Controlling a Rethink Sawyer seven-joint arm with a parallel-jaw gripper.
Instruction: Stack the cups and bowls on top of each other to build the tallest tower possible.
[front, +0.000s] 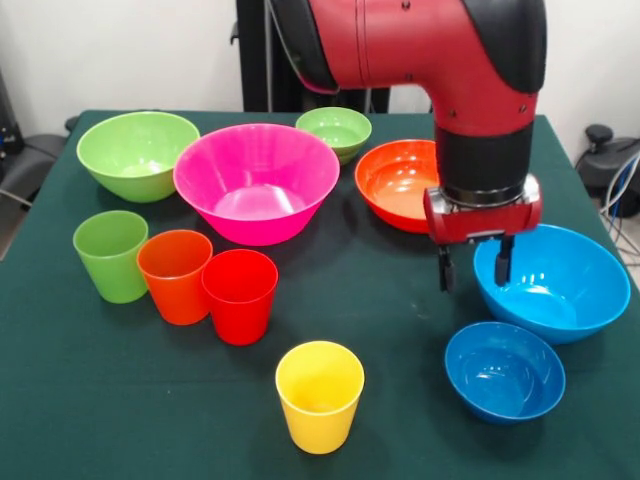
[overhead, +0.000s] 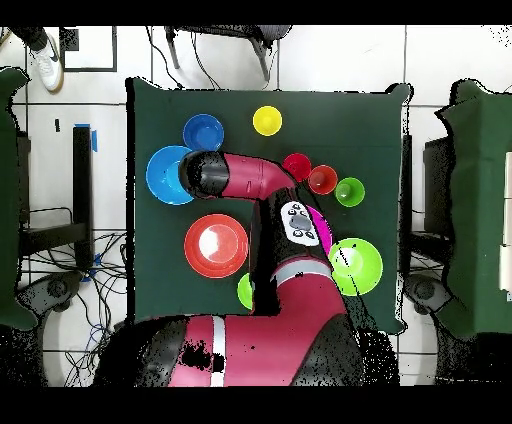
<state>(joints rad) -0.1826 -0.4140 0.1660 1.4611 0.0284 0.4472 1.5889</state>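
Cups and bowls all stand apart on the counter (front: 330, 290); no tower is begun. The gripper (front: 474, 266) hangs with jaws released and empty, straddling the left rim of the big blue bowl (front: 560, 285), which sits by the small blue bowl (front: 505, 372). Judged step: first grasp (likely this bowl as the base). Next move calls for lowering over the rim, then closing. The red cup (front: 240, 296) and big green bowl (front: 138, 152) wait across the counter. Surface is dark green cloth; tiled floor (overhead: 340, 60) and cables surround it.
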